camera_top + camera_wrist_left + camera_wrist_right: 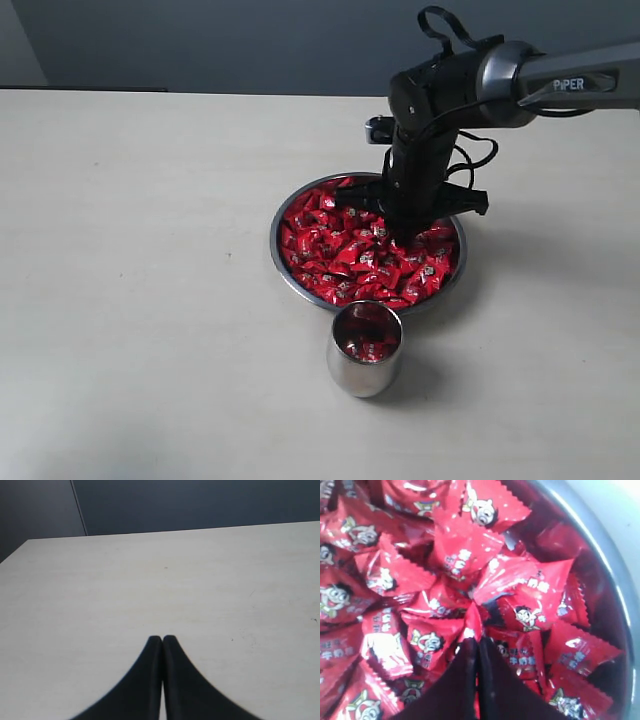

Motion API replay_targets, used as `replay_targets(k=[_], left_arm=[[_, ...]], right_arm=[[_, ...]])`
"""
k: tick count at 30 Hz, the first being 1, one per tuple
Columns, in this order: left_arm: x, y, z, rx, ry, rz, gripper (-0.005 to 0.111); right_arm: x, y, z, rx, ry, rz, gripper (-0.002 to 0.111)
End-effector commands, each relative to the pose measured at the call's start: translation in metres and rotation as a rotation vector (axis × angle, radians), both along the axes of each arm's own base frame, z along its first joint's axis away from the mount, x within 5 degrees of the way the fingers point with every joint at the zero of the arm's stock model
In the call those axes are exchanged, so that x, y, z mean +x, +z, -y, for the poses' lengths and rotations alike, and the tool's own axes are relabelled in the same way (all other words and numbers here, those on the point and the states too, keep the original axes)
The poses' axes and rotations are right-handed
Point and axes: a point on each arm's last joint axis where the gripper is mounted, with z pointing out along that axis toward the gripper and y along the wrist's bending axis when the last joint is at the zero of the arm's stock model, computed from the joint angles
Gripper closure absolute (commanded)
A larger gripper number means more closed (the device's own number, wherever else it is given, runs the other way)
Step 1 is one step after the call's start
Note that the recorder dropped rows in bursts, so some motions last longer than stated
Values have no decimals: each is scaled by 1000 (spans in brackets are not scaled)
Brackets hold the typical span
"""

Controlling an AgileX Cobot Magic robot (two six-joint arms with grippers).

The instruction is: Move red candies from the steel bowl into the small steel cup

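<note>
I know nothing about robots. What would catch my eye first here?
A steel bowl heaped with shiny red candies sits in the middle of the pale table. The right gripper is shut and dug into the pile just right of the bowl's middle. Just in front of the bowl stands a small steel cup with red showing inside.

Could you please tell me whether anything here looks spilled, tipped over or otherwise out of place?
Nothing stands out. The red candies lie inside the steel bowl or the small steel cup, which stands upright beside the bowl; none shows on the table. The right gripper reaches into the bowl.
</note>
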Motion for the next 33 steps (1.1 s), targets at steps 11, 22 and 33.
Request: replay_targets(k=[11,22,33], left_arm=[[0,0,0,2,2,12,106],[0,0,0,2,2,12,106],[0,0,0,2,2,12,106]], right_arm=[[-8,60,11,-5,116,80,109],[-44,114,17,67,362,105,109],[-120,105,2,141,507,121,109]])
